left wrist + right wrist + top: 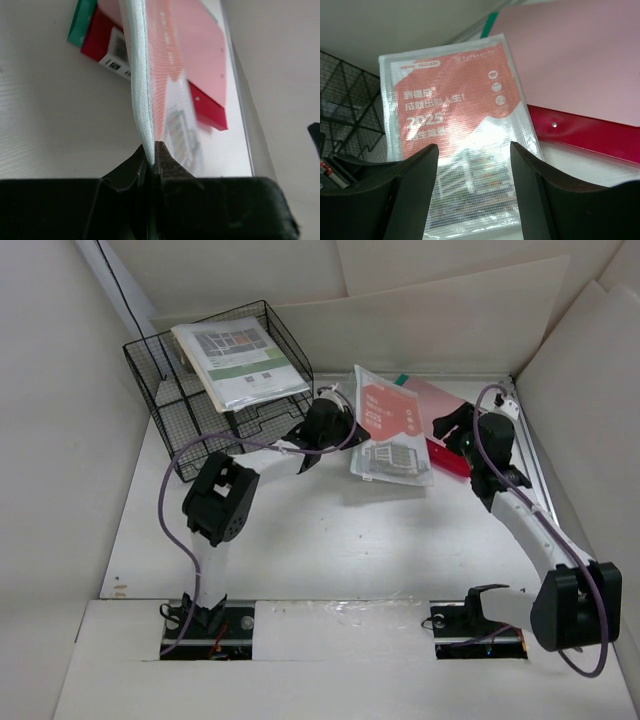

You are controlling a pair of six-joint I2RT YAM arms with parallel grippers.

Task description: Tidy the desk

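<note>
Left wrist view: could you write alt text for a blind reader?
Two black fingers pinch the edge of a clear plastic pouch with red print, seen edge-on over the white desk. Behind it lies a pink folder with a red spine.

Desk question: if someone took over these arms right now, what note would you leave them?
Left gripper: shut on the edge of the pouch, at the far middle of the desk.
Right gripper: open, holding nothing, facing the pouch.
Basket: far left, with a paper packet resting on top.
Pink folder: lies with its red spine showing, far right, beside the pouch.
Done: the packet seems filed.
Left: pouch and folder probably go to the basket.
</note>
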